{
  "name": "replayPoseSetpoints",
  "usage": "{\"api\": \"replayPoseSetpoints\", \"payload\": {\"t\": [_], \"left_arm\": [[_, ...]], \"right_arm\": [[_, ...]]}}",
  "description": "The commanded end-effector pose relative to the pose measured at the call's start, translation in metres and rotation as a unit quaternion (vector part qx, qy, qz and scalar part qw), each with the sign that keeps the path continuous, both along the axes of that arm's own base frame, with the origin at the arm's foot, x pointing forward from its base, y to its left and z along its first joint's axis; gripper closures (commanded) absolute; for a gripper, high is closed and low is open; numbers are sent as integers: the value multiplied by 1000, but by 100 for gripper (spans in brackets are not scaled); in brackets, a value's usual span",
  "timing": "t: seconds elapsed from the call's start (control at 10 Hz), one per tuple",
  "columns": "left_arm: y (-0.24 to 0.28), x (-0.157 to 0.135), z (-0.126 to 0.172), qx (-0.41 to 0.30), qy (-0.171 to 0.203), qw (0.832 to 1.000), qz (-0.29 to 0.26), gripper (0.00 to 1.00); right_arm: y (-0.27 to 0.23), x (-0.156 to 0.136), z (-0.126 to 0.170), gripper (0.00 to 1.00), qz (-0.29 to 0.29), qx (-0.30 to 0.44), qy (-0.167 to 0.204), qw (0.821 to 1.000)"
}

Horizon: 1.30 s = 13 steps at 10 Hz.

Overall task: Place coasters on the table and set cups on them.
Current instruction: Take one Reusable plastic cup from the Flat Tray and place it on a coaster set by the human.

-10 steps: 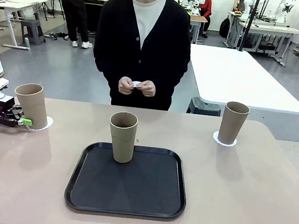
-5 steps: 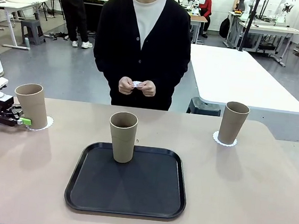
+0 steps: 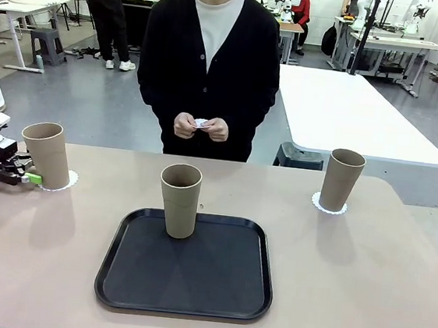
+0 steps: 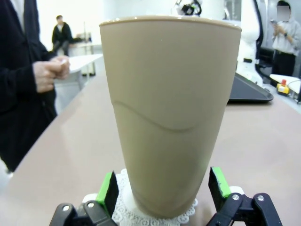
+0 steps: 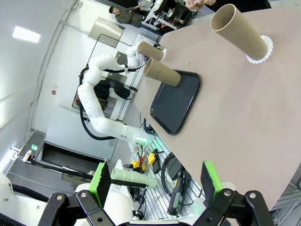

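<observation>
Tan cup point(image 4: 169, 117) over half-hidden coaster point(image 4: 123, 208) between wide-spread left gripper point(image 4: 163, 186); right gripper point(image 5: 155, 173) spread, empty.

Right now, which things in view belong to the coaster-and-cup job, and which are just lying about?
Job: left cup, left coaster, right cup, right coaster, middle cup (no coaster yet), tan table.
Lying about: black tray under the middle cup; white table behind.

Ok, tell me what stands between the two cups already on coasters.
In the front view, the third cup stands between the left cup and the right cup, slightly nearer the robot, on the black tray; otherwise just table.
</observation>
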<state>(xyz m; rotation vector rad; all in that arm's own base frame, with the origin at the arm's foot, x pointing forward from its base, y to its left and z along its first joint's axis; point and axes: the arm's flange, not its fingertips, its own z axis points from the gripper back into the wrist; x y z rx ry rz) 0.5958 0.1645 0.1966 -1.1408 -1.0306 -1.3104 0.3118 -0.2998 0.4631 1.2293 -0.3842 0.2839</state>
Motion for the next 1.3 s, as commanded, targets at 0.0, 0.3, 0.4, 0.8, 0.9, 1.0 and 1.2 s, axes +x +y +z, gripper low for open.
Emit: {"api": "replayPoseSetpoints", "payload": {"t": [0.0, 0.3, 0.4, 0.8, 0.9, 1.0, 1.2], "left_arm": [[10, 4, 3, 8, 8, 1000, -5, 0], [27, 3, 10, 20, 5, 1000, 6, 0], [34, 1, 17, 39, 0, 999, 14, 0], [55, -26, 126, 239, -73, 967, 47, 0], [51, -40, 160, 266, -90, 959, 36, 0], [45, -48, 184, 284, -94, 953, 36, 0], [27, -65, 218, 354, -77, 931, 48, 0]], "right_arm": [[0, -1, 0, 0, 2, 2, -4, 1000], [0, -1, 0, 0, 2, 2, -4, 1000], [0, -1, 0, 0, 2, 2, -4, 1000], [0, -1, 0, 0, 2, 2, -4, 1000], [0, -1, 0, 0, 2, 2, -4, 1000], [0, -1, 0, 0, 2, 2, -4, 1000], [0, -1, 0, 0, 2, 2, -4, 1000]]}}
